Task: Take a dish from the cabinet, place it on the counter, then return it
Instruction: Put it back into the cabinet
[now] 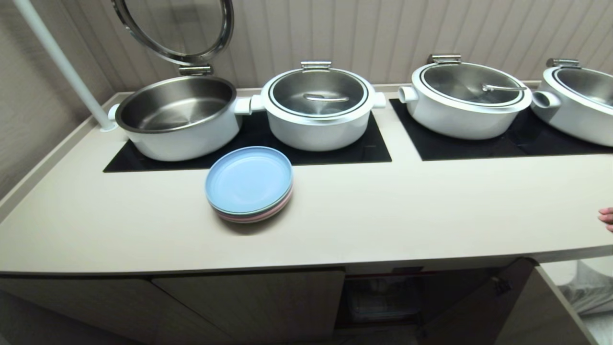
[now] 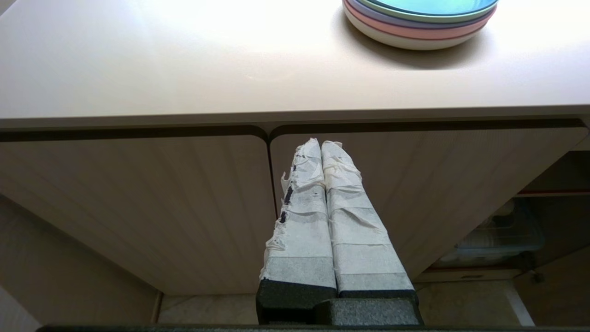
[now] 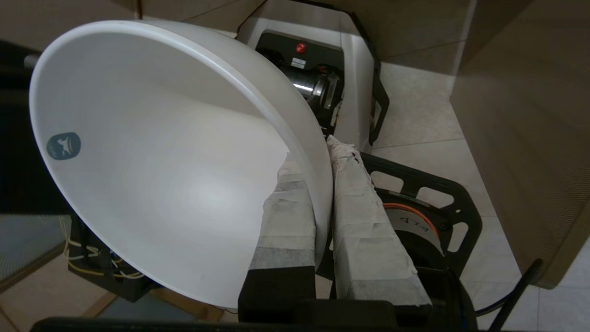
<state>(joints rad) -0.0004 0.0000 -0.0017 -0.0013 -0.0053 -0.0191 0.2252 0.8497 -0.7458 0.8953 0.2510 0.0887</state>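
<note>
The dish (image 3: 161, 161), a plain white bowl with a small blue-grey sticker inside, hangs tilted over the floor and my own base. My right gripper (image 3: 318, 154) is shut on its rim, one taped finger inside the bowl and one outside. Neither the dish nor this gripper shows in the head view. The beige counter (image 1: 383, 215) spreads across the head view, and the cabinet (image 1: 383, 297) stands open beneath it with a clear bin inside. My left gripper (image 2: 321, 144) is parked shut and empty in front of the closed doors below the counter (image 2: 184, 69).
A stack of pastel plates (image 1: 249, 184) with a blue one on top lies on the counter. Several white pots (image 1: 316, 108) sit on black cooktop panels behind it. The cabinet door (image 1: 479, 306) stands swung open. A person's hand (image 1: 606, 218) shows at the right edge.
</note>
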